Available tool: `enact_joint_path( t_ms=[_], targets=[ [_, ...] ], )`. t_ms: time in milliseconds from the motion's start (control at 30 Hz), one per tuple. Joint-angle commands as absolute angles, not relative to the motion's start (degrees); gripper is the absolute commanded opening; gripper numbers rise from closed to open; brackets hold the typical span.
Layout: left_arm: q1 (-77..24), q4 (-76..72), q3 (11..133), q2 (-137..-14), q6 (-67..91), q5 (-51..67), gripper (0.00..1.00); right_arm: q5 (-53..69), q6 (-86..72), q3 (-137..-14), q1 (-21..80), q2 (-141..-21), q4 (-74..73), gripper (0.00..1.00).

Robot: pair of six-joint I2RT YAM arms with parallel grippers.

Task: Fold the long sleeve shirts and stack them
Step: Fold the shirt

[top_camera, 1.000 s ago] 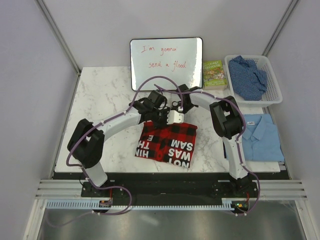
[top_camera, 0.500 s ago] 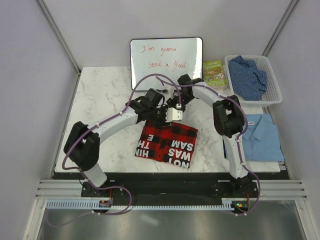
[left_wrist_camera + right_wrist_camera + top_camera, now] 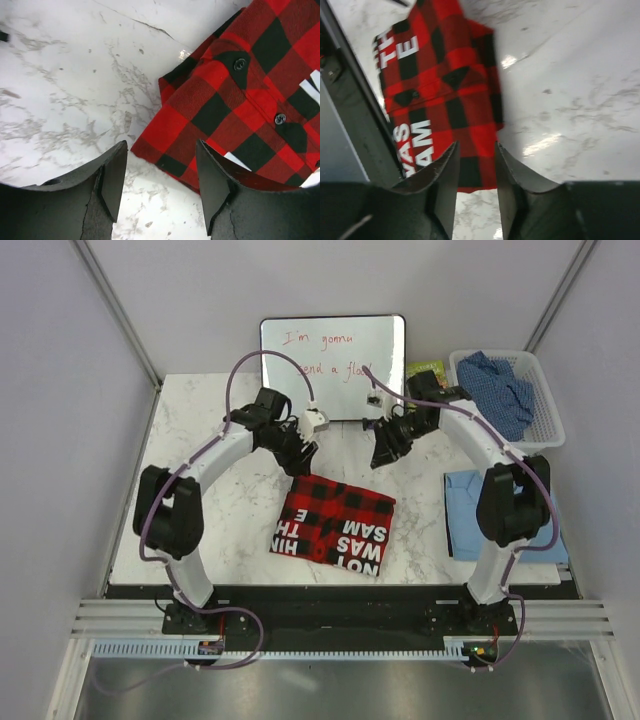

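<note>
Both open, empty: left pincer (image 3: 159,170) and right pincer (image 3: 476,165), raised near the folded flannel (image 3: 335,525). Risk: a one-sided lift for stacking lets the folds spill open.

The left arm (image 3: 222,455) and right arm (image 3: 478,435) are white tubes with bulky black joints, each trailed by a looping purple cable (image 3: 232,375). The fingers (image 3: 114,176) are matte black wedges, faintly seamed.
</note>
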State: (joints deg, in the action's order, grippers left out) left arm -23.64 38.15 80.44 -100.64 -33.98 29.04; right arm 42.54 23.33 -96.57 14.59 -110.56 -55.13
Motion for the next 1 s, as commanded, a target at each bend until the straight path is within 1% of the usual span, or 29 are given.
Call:
enact_joint_path(
  t_ms=[0,133,200,233,300,333,400,433,600,633,667,700,767,800,867,900,933,967],
  targets=[
    [-23.2,40.4,86.0,-106.7,-26.6,34.5,0.64,48.7,25.1,-84.2,17.0,-103.5,-58.4,0.37],
    [-22.7,41.4,87.7,-111.5,-25.0,34.0,0.63,47.6,25.8,-77.7,19.6,-102.7,-56.7,0.36],
    [-22.5,41.5,88.1,-113.5,-24.5,34.9,0.57,45.3,25.7,-76.1,20.3,-104.9,-54.2,0.35],
    [-22.0,42.0,88.2,-114.1,-24.1,35.3,0.45,44.4,25.8,-75.9,20.4,-106.0,-53.4,0.34],
    [-21.2,42.0,88.6,-116.0,-23.1,36.3,0.31,40.6,26.1,-76.0,20.4,-109.5,-51.1,0.33],
    [-20.1,42.2,88.8,-116.6,-22.7,36.6,0.17,39.6,26.2,-76.9,20.2,-111.9,-49.6,0.32],
    [-19.0,42.1,89.6,-118.8,-22.1,37.4,0.06,36.9,26.1,-78.5,20.1,-114.3,-48.3,0.32],
    [-18.0,42.2,91.0,-119.7,-21.5,37.5,0.02,36.1,25.8,-80.5,20.0,-116.4,-47.0,0.32],
    [-13.8,42.9,96.9,-124.1,-17.0,39.5,0.02,32.9,25.2,-89.3,18.8,-121.0,-46.1,0.32],
    [-13.3,43.0,97.5,-123.5,-15.7,39.8,0.04,32.3,25.4,-91.6,18.6,-121.1,-46.4,0.32],
    [-12.8,43.0,97.4,-122.5,-15.2,41.2,0.09,31.6,26.0,-92.5,18.5,-120.9,-46.7,0.32],
    [-12.0,42.8,96.9,-121.4,-14.2,42.5,0.14,30.0,26.3,-93.5,18.2,-120.3,-46.7,0.34],
    [-10.8,42.1,94.1,-117.0,-12.0,47.3,0.18,28.1,26.5,-97.0,17.8,-118.2,-47.0,0.39],
    [-10.1,41.2,93.1,-115.3,-9.5,47.7,0.27,28.0,26.0,-98.6,17.4,-117.4,-47.9,0.41],
    [-10.1,40.4,89.5,-108.8,-8.3,45.4,0.36,30.5,24.7,-101.2,17.2,-113.8,-50.9,0.45],
    [-10.2,39.1,88.2,-106.1,-7.7,45.2,0.45,32.9,21.9,-101.0,17.2,-112.2,-51.9,0.45],
    [-10.2,38.8,85.6,-103.9,-7.6,45.5,0.5,39.0,19.9,-98.1,17.2,-108.6,-52.3,0.46],
    [-10.3,38.2,84.3,-99.7,-7.3,46.2,0.55,43.3,17.6,-95.7,17.2,-106.8,-52.0,0.49]
  ],
)
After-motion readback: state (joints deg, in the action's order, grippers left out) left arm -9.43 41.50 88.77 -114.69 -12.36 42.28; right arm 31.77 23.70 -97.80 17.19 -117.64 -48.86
